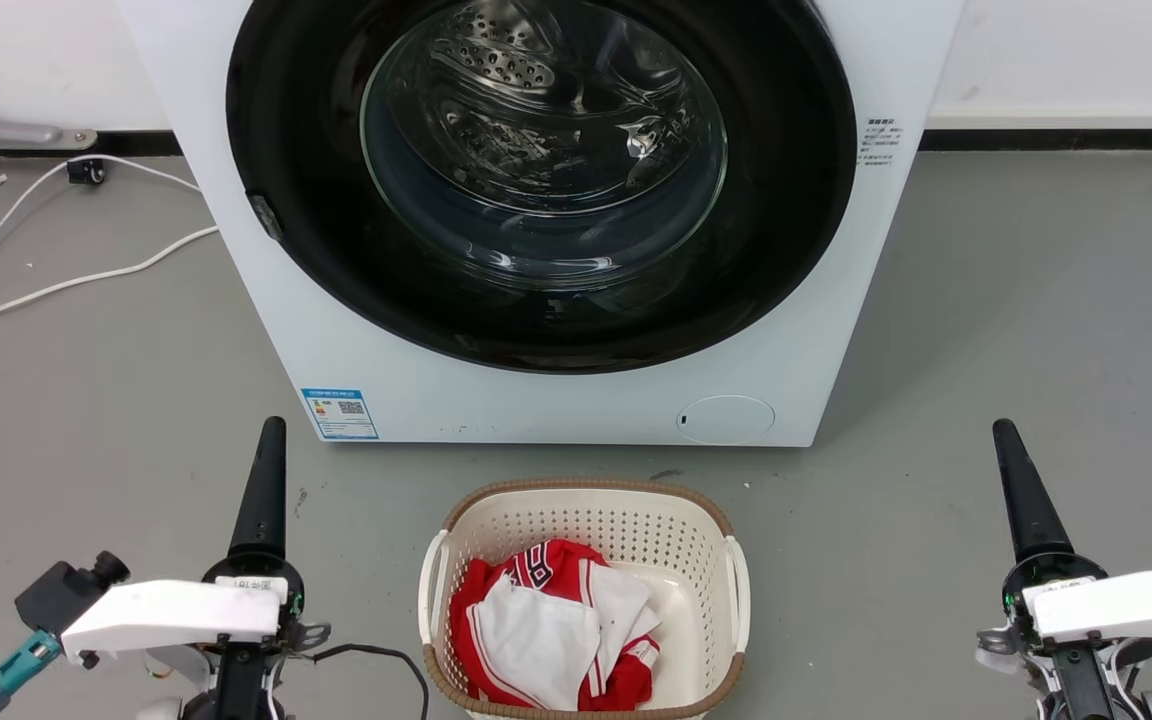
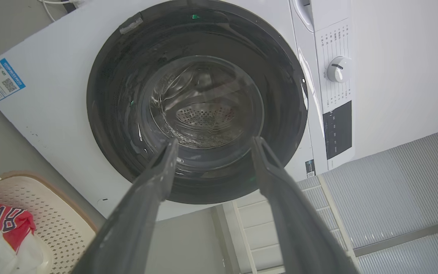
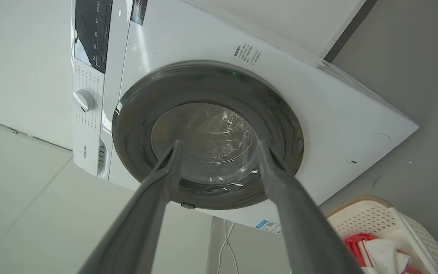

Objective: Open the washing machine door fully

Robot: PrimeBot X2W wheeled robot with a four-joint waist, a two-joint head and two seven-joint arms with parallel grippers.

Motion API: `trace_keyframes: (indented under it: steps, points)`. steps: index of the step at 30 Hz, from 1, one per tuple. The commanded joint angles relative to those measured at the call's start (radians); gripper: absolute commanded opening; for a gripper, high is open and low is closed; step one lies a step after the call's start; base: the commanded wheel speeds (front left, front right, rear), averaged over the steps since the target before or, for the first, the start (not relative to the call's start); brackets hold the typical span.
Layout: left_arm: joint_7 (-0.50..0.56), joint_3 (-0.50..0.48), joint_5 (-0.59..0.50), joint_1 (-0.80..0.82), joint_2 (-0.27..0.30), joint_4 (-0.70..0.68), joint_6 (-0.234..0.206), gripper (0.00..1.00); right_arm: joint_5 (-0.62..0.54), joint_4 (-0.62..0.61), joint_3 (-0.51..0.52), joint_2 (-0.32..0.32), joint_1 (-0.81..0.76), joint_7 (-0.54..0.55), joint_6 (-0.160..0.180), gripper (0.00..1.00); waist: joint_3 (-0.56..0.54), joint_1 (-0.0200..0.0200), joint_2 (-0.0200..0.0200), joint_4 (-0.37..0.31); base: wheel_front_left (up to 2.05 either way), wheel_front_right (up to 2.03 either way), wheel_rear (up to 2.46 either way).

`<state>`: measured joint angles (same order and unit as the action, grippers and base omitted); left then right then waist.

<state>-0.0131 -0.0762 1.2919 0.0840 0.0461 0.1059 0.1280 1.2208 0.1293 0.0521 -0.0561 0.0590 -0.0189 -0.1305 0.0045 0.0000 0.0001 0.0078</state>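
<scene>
The washing machine door (image 1: 542, 170) is a glossy black disc with a clear glass bowl, and it lies shut flush against the white machine front. A small grey catch (image 1: 266, 216) sits on its left rim. My left gripper (image 1: 271, 440) stands low at the left, well short of the machine, with its fingers pointing at it. My right gripper (image 1: 1007, 440) mirrors it at the right. In the left wrist view the door (image 2: 200, 99) lies beyond the left gripper (image 2: 213, 142), open and empty. The right wrist view shows the door (image 3: 207, 129) beyond the right gripper (image 3: 219, 144), also open and empty.
A cream laundry basket (image 1: 584, 487) with red and white clothes (image 1: 556, 630) stands on the grey floor between my arms, just before the machine. White cables (image 1: 56, 285) trail over the floor at the left. A small round white flap (image 1: 726, 420) sits low on the front panel.
</scene>
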Motion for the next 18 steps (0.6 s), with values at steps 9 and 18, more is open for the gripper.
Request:
trace_keyframes:
  steps: [9,18]
  points:
    - [-0.039,-0.002,-0.227,0.023,0.003,-0.060,0.002,1.00,-0.301,-0.067,-0.011,0.000,-0.010,-0.039,0.000,1.00,0.000,0.0000,-0.0001,0.001,0.00,0.00,0.00]
    - [-0.070,0.017,-0.449,0.003,0.004,-0.072,-0.014,1.00,-0.502,-0.086,-0.030,0.001,-0.020,-0.069,0.000,1.00,0.000,0.0000,-0.0001,-0.002,0.00,0.00,0.00]
